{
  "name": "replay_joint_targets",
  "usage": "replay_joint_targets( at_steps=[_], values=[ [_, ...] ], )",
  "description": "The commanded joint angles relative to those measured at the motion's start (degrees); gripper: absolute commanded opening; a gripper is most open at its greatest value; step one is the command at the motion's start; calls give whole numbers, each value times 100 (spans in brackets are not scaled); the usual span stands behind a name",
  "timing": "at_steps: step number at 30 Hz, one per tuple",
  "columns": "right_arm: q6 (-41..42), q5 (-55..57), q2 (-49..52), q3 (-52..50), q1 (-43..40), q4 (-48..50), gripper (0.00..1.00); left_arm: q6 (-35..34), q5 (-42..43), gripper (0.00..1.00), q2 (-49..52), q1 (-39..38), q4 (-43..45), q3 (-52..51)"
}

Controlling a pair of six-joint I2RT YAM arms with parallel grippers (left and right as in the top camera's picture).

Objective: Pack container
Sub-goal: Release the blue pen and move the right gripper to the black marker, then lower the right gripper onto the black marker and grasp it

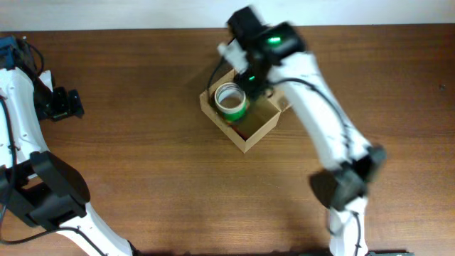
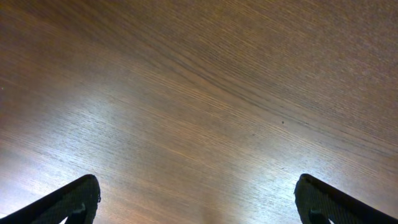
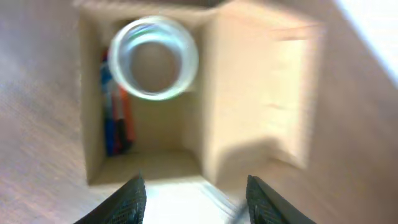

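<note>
Blurrily, container (image 3: pixel 233 93) holds tape roll (image 3: pixel 186 62), markers (image 3: pixel 116 127) half-hidden beneath; right claw (image 3: pixel 196 186) spread, empty; left claw (image 2: pixel 196 185) spread.

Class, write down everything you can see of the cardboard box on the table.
The container is a small, plain tan cardboard box, unmarked, standing open-topped on the wooden table and turned at an angle to the table's edges. Its flap lid is folded outward on one side. Inside lie a roll of tape, white on top with a green side, and blue and orange pens along one wall.
</note>
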Motion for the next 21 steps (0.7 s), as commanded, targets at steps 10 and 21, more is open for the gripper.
replay_joint_targets(
  at_steps=[10, 21],
  values=[
    [-463, -284, -2702, -2398, -3641, 973, 53, 87, 44, 100, 50, 11, 0, -48],
    [-1069, -782, -1871, -5318, -3919, 2498, 60, 87, 44, 100, 50, 11, 0, -48]
  ],
)
